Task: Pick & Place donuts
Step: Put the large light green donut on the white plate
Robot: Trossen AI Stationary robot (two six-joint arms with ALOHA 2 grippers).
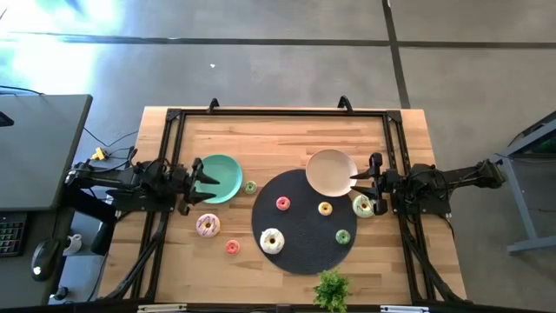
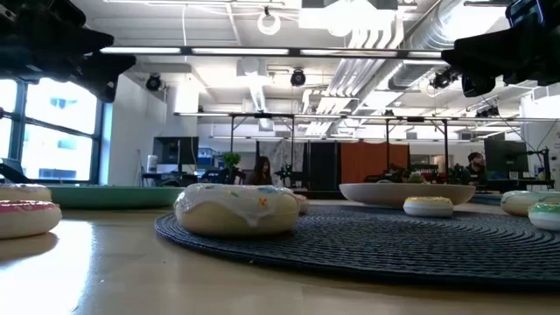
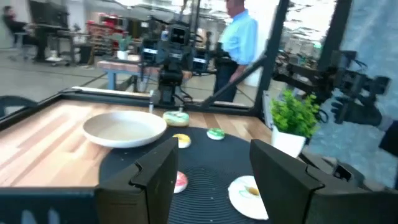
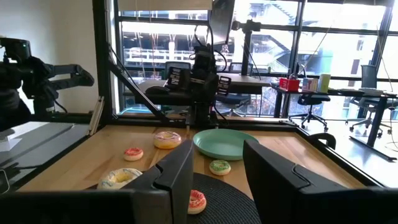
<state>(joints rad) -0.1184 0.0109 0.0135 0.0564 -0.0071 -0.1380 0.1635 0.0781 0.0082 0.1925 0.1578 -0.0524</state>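
Note:
Several toy donuts lie flat on the table. On the round black mat (image 1: 300, 224) are a white one (image 1: 272, 241), a pink one (image 1: 282, 203), a yellow one (image 1: 325, 208) and a green one (image 1: 342, 236). On the bare wood are a pink-frosted one (image 1: 208, 225), a red one (image 1: 232, 247), a small green one (image 1: 250, 187) and a pale green one (image 1: 363, 205). My left gripper (image 1: 201, 178) is open above the teal plate (image 1: 224, 178). My right gripper (image 1: 358, 183) is open at the beige plate's (image 1: 330, 171) right edge, beside the pale green donut.
A small green plant (image 1: 331, 289) stands at the table's near edge, right of centre. A black frame (image 1: 278, 113) runs along the far and side edges. The beige plate overlaps the mat's far rim. People show in the room beyond the table.

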